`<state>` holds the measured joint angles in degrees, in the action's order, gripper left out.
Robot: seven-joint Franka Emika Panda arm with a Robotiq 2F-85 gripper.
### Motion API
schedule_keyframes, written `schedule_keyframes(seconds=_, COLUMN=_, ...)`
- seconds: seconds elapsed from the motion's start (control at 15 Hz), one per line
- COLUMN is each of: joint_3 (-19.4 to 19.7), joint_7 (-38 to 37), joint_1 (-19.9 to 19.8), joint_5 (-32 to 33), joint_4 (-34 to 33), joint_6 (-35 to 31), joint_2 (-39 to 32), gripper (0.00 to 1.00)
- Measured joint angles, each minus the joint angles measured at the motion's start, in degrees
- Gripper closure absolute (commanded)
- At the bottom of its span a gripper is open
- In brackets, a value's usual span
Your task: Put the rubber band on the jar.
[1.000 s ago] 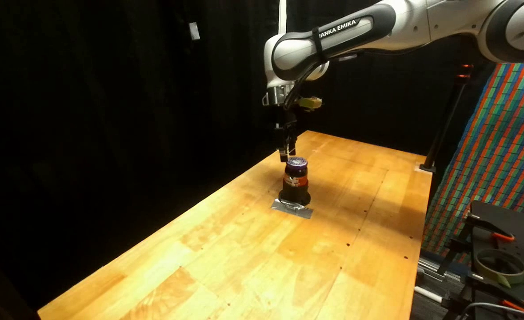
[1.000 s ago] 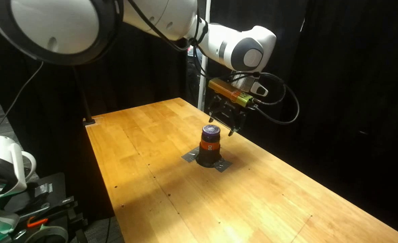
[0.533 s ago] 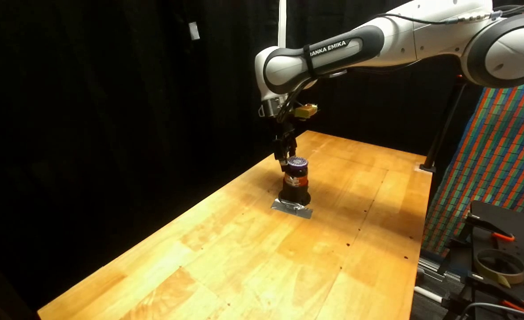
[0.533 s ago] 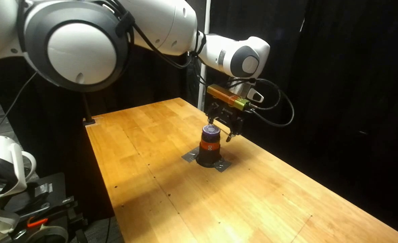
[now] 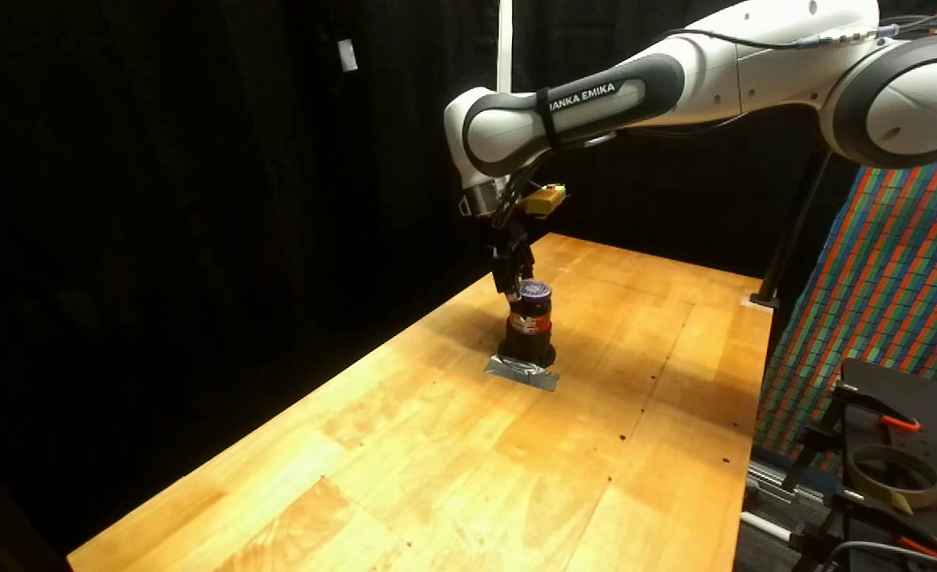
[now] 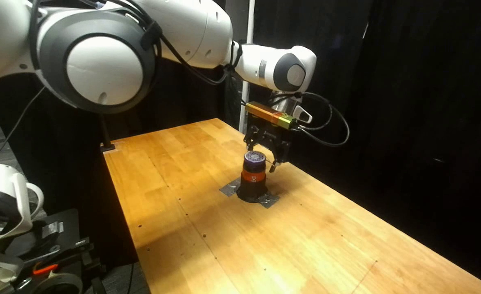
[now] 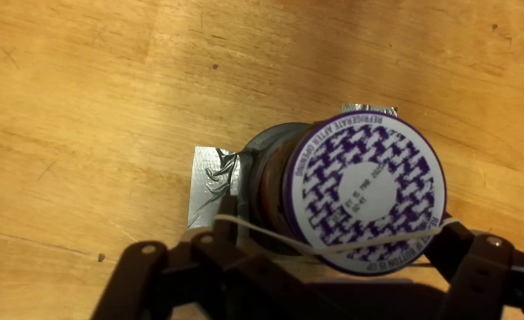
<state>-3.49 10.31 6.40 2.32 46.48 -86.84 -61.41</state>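
While the gripper (image 6: pixel 261 158) hangs beside the top of the jar (image 6: pixel 253 176), its fingers (image 7: pixel 453 249) are spread apart and carry the band (image 7: pixel 377 242), which is looped over both and drawn taut between them. The jar stands in a black holder (image 6: pixel 252 192) on the table (image 6: pixel 313 228). Completed, as far as visible: the band is mounted on the fingers and placed at the jar's lid (image 7: pixel 368 191). One strand crosses the lid on the jar's gripper side and bends at its rim; the course of the opposite strand is not clear. Outstanding: the band does not yet encircle the jar. Judging from this position, the next operations are to carry a strand over the lid to the jar's far side, lower the band along the wall and slip the fingers free. The likely obstruction is the lid itself, since its rim may catch the strand. In an exterior view the jar (image 5: pixel 531 324) seems to lean slightly away from the gripper; perspective may account for this. Strips of tape (image 6: pixel 269 201) lie beside the jar's foot, apparently securing the holder. Well apart from the jar are a cart (image 5: pixel 893 380) and a dark curtain (image 5: pixel 198 199).
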Motion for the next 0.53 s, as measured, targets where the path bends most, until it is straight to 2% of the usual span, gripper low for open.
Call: schedule_keyframes(seconds=0.53, joint_3=0.6, joint_7=-1.1, joint_1=0.4, joint_5=0.5, joint_4=0.7, joint_6=-0.2, joint_2=0.5, gripper=0.0)
